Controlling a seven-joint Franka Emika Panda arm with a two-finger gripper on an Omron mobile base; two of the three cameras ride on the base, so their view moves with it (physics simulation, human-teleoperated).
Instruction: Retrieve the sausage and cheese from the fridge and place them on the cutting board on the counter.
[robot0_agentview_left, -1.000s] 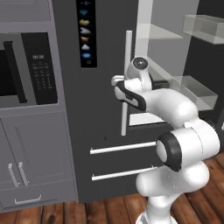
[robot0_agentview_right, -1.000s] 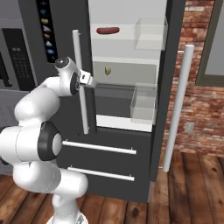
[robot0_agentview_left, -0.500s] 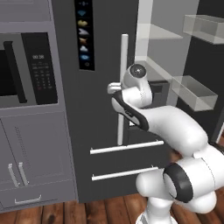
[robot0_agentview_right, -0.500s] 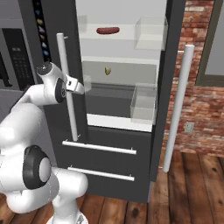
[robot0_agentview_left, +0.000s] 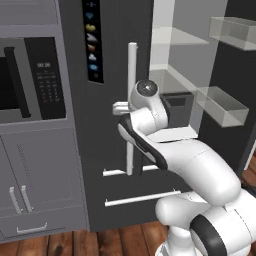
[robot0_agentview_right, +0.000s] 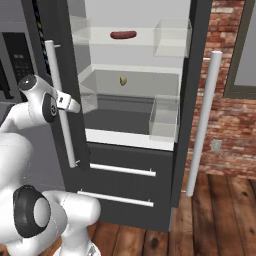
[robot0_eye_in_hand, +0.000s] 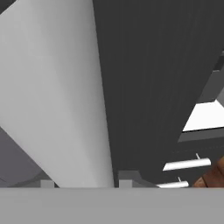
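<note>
Tool (robot0_eye_in_hand: 81, 183) straddling fridge handle (robot0_eye_in_hand: 57, 96), fingers slightly parted.

Dark-grey fridge (robot0_agentview_right: 135, 200), white inside, silver bar handles (robot0_agentview_right: 61, 105) gleaming. Reddish-brown sausage (robot0_agentview_right: 123, 35) at twelve o'clock, pale yellow-olive cheese (robot0_agentview_right: 122, 80) just under it. Red brick wall (robot0_agentview_right: 230, 120) at three o'clock, brown plank floor (robot0_agentview_right: 210, 220) at five. Black oven panel (robot0_agentview_left: 30, 80) at nine o'clock in the left base view.

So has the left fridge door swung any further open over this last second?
Yes. In the right base view its handle has swung left, away from the sausage on its shelf, exposing more interior.
</note>
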